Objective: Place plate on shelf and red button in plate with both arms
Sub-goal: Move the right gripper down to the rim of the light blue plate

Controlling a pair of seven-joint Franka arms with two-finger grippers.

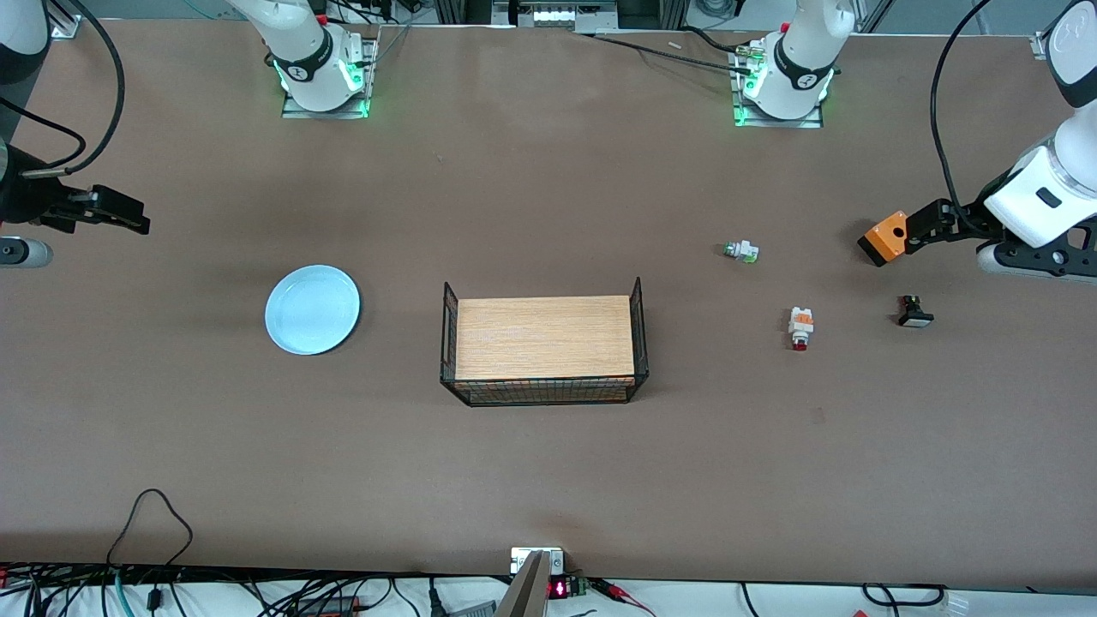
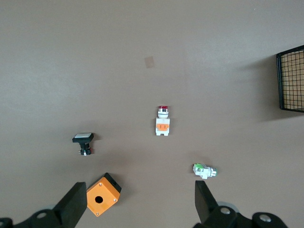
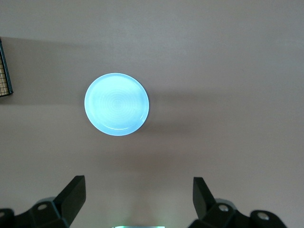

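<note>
- Wire basket (image 1: pixel 638 326), wooden floor, mid-table. It is the item nearest the front camera and holds nothing.
- Red button (image 1: pixel 800 328) lies on the table at three o'clock from the basket, toward the left arm's end. Its long axis runs twelve to six in the front view, with the red tip at six.
- Plate (image 1: pixel 313 308) lies flat at nine o'clock from the basket, toward the right arm's end.
- Black part with white cap (image 1: pixel 914 313), green-tipped part (image 1: pixel 741 251) and orange box (image 1: pixel 885 237) lie around the button. None touches it.
- Left gripper (image 2: pixel 137 190) is up over the orange box, fingers spread wide and holding nothing. The button is the left arm's pick. In the left wrist view it sits ahead of the gap, lengthwise to it, so the fingers should close across its narrow sides.
- Right gripper (image 3: pixel 137 183) is up over bare table, fingers wide and empty, with the plate straight ahead. The right arm is the nearer one for it.
</note>
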